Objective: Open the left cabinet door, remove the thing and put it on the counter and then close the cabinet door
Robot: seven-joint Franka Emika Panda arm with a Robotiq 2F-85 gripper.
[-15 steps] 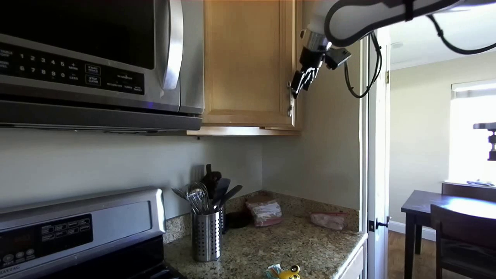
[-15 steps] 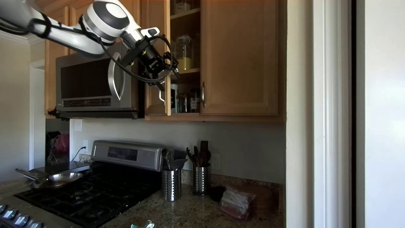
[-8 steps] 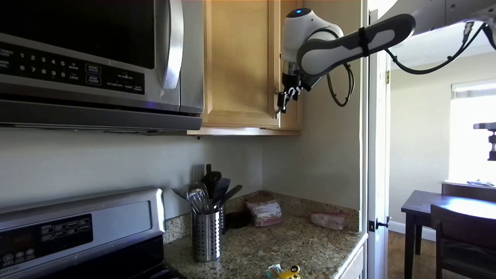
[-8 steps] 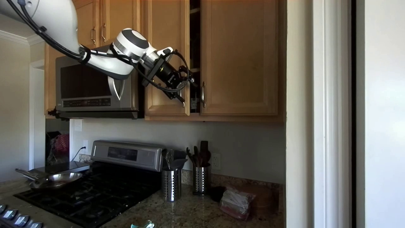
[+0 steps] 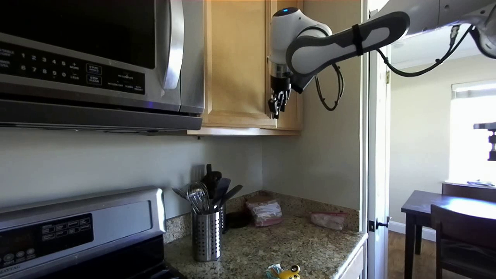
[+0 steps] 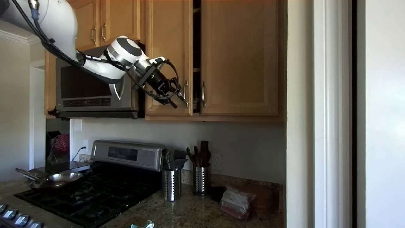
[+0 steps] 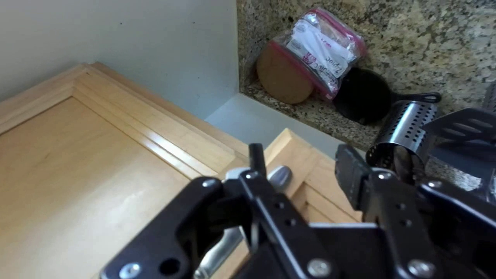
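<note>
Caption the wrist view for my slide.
Open gripper by the left cabinet door and its handle, steel utensil cup on counter below.

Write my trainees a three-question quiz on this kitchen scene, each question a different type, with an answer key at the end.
1. Choose one. In an exterior view, the left cabinet door stands: (a) wide open, (b) slightly ajar, (c) fully shut.
2. True or false? A whisk stands in a perforated steel cup on the granite counter.
3. Fill in. In the wrist view, the gripper is ____ (open or shut).

Key: 1. b, as a narrow dark gap shows along its edge; 2. true; 3. open.
</note>
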